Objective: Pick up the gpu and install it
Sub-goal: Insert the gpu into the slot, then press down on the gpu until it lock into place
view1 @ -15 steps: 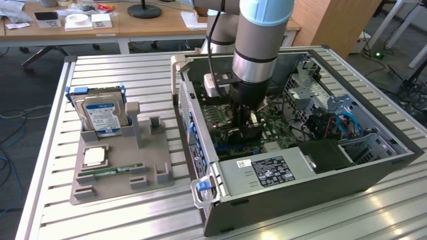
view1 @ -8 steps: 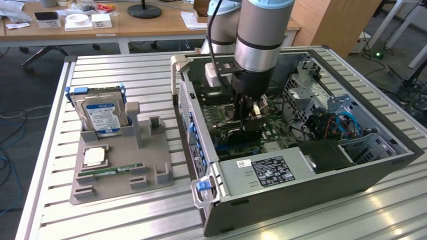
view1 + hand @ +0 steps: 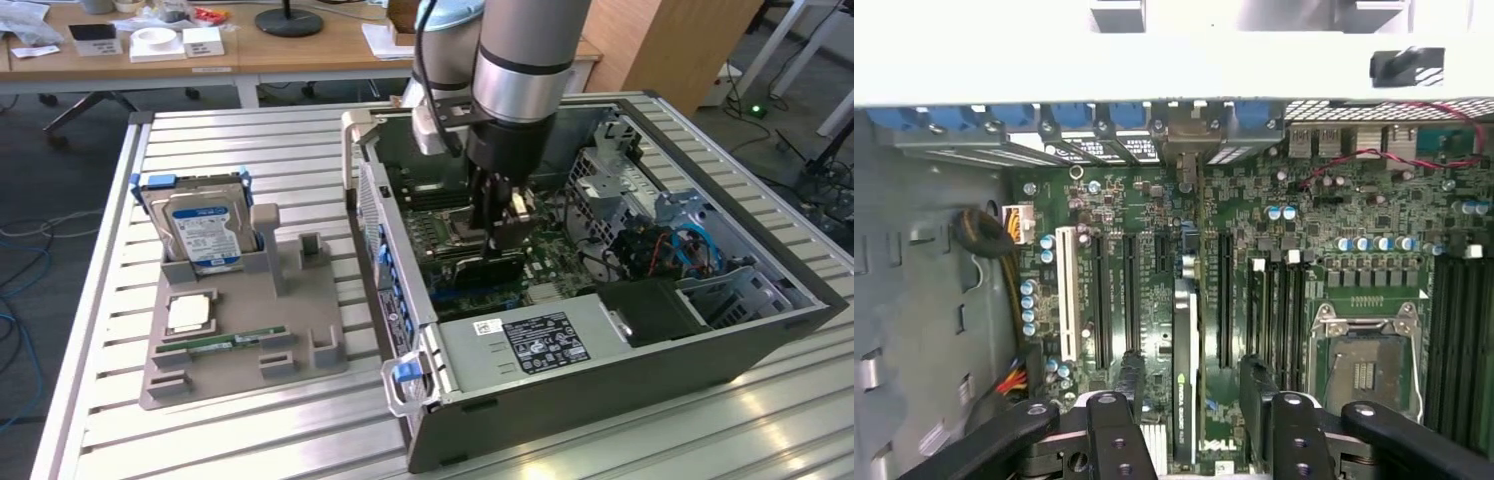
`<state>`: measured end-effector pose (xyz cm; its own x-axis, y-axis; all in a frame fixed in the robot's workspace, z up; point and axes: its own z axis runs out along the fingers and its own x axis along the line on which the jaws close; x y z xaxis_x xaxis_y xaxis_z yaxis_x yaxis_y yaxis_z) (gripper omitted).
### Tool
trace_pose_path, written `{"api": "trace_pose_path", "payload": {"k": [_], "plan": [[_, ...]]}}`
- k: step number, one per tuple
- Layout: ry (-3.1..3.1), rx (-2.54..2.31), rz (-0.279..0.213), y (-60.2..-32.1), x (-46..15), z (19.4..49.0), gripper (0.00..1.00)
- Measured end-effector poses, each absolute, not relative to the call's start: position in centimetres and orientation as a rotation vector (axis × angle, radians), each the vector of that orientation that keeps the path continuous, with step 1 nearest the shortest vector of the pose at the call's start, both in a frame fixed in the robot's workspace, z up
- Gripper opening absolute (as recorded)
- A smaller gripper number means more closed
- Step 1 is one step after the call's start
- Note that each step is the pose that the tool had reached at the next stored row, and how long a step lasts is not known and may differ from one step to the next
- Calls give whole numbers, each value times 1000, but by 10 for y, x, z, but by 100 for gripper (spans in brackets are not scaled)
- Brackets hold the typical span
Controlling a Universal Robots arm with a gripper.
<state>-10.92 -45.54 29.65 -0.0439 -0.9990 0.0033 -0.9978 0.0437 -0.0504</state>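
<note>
The gpu point(image 3: 1186, 370) is seen edge-on between the fingers point(image 3: 1257, 400) of the one gripper point(image 3: 1192, 405), open on both sides of it as it stands in its slot on the motherboard point(image 3: 1274, 260); its long axis is run parallel to the black expansion slots point(image 3: 1226, 300), toward the rear brackets. Outside the computer case point(image 3: 574, 350), on the grey holder tray point(image 3: 314, 345), one hard drive point(image 3: 203, 232) and one RAM stick point(image 3: 220, 343) are counted.
</note>
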Motion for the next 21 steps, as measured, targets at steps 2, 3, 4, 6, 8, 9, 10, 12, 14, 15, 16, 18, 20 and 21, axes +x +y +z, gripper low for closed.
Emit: {"api": "trace_pose_path", "payload": {"k": [2,3,4,6,8,9,10,12,14,15,16,18,20,21], "plan": [[2246,-2149,-60,-455,-109,299,52],[2246,-2149,-60,-455,-109,301,52],[2246,-2149,-60,-455,-109,303,52],[2246,-2149,-60,-455,-109,307,52],[2246,-2149,-60,-455,-109,312,52],[2246,-2149,-60,-455,-109,314,52],[2246,-2149,-60,-455,-109,316,52],[2246,-2149,-60,-455,-109,319,52],[2246,-2149,-60,-455,-109,320,52],[2246,-2150,-61,-455,-109,321,52],[2246,-2150,-61,-455,-109,322,52],[2246,-2149,-60,-455,-109,323,52],[2246,-2149,-61,-455,-109,323,52],[2246,-2149,-61,-455,-109,323,52]]}}
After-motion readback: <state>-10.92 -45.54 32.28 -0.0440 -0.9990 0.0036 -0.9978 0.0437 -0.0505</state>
